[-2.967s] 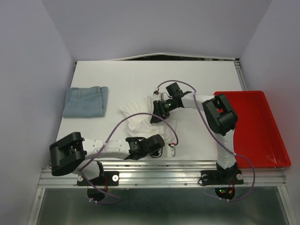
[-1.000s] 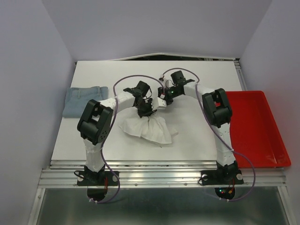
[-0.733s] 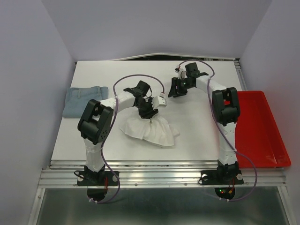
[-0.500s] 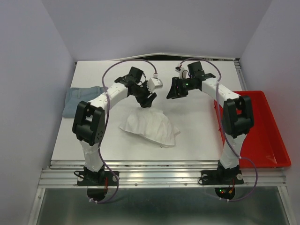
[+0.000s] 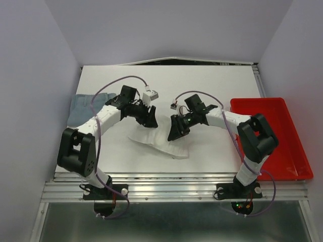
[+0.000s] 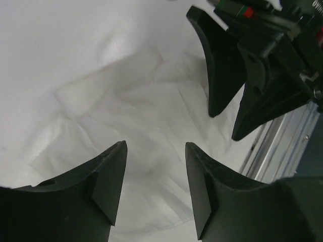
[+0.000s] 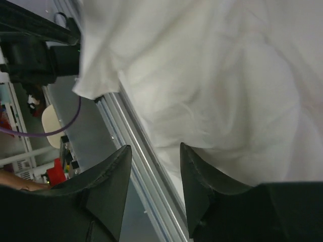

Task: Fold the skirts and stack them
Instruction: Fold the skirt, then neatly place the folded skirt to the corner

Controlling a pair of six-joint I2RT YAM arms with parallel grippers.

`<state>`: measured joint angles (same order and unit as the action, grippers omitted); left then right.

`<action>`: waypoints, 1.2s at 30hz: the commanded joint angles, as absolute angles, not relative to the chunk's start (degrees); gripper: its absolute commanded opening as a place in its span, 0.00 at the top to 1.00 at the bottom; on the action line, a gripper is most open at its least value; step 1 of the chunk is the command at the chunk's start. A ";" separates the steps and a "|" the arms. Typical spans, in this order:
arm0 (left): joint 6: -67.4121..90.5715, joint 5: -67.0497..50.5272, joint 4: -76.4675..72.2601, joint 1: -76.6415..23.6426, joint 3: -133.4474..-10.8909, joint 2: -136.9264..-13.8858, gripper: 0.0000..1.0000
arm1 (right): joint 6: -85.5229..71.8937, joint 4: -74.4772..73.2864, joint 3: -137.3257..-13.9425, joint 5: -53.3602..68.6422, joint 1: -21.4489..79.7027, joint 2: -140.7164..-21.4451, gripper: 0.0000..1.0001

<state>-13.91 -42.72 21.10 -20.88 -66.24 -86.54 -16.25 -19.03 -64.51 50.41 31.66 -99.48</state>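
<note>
Top external view: the white skirt [image 5: 164, 146] was shown rumpled mid-way across the table [image 5: 217, 85] beneath the left gripper [image 5: 150, 120] and right gripper [image 5: 173, 134], both parted and empty, with the denim skirt [image 5: 81, 110] well apart at the left edge; matching edges were judged best pinched evenly before folding.

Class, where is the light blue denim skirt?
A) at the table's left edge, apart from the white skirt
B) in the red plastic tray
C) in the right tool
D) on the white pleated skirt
A: the light blue denim skirt lies at the left edge of the white table, clear of the white pleated skirt.
</note>
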 commanded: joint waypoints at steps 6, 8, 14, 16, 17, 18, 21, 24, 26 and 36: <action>-3.52 -45.80 13.10 -18.02 -57.48 -100.18 0.49 | -9.41 -20.30 -66.87 41.50 30.94 -110.38 0.58; -2.29 -44.83 11.87 -17.14 -58.27 -104.05 0.50 | -8.88 -20.83 -68.72 37.89 30.94 -113.37 0.60; -0.88 -41.40 7.82 -15.12 -66.17 -107.40 0.47 | -4.40 -22.67 -76.81 27.26 30.94 -117.24 0.61; -2.27 -42.44 8.96 -15.03 -69.69 -105.57 0.43 | -3.17 -23.90 -78.91 26.37 30.94 -116.37 0.61; -2.89 -43.06 9.83 -15.03 -70.22 -104.16 0.41 | -2.82 -24.52 -79.53 26.80 30.94 -114.71 0.60; -3.68 -43.41 10.19 -15.03 -70.22 -102.58 0.38 | -2.73 -25.13 -80.15 27.33 30.94 -113.65 0.59; -5.63 -42.28 10.20 -14.68 -67.25 -93.98 0.28 | -2.11 -26.63 -81.56 29.26 30.94 -108.38 0.53; -1.59 -37.90 7.91 -13.19 -62.34 -82.22 0.02 | -0.88 -27.16 -82.61 28.31 30.94 -104.08 0.45; 2.64 -35.52 7.90 -12.48 -60.39 -79.12 0.02 | -0.70 -27.86 -83.23 25.59 32.51 -102.75 0.36; 28.29 -39.55 0.45 2.19 -43.80 -72.33 0.02 | 8.43 -24.79 -85.69 0.89 48.66 -104.14 0.27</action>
